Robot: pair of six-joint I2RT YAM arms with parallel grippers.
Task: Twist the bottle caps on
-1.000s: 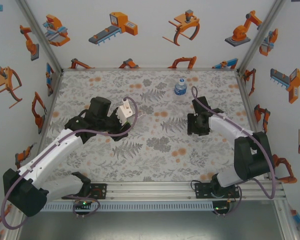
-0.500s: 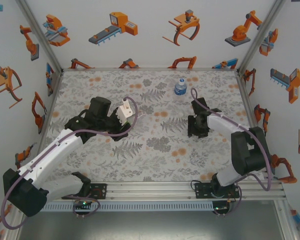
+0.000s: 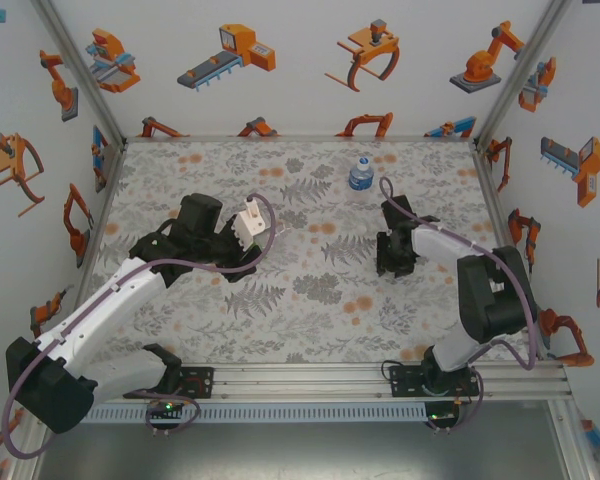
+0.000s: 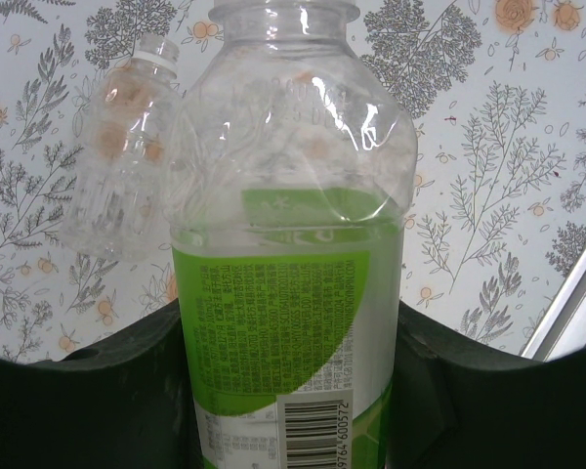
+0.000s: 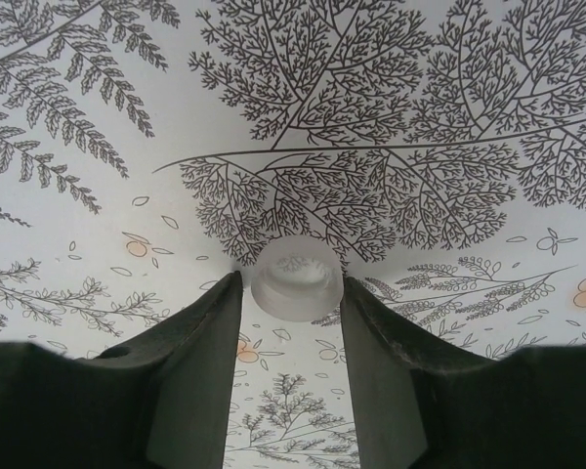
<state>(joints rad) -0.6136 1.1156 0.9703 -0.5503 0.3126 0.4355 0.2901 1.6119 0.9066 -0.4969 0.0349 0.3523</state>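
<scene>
Nearest, the left gripper [image 4: 288, 391] holds the green bottle [image 4: 288, 293] by its labelled body, jaws spread to the bottle's width and pressed on both sides. The bottle's neck is open, with no cap on it. From above, the left gripper [image 3: 242, 232] holds the green bottle [image 3: 248, 222] over the left middle of the table [image 3: 180, 330].

Beyond the green bottle, on its left in the left wrist view, is the plain bottle [image 4: 122, 147], tilted on the cloth; whether it is capped I cannot tell.

The right gripper [image 5: 291, 293] is down at the table, jaws half open and closing around a cap [image 5: 295, 278] at the fingertips. From above, the right gripper [image 3: 393, 255] is right of centre, well apart from the left one.

Farthest, the blue bottle [image 3: 360, 173] stands upright near the back edge
</scene>
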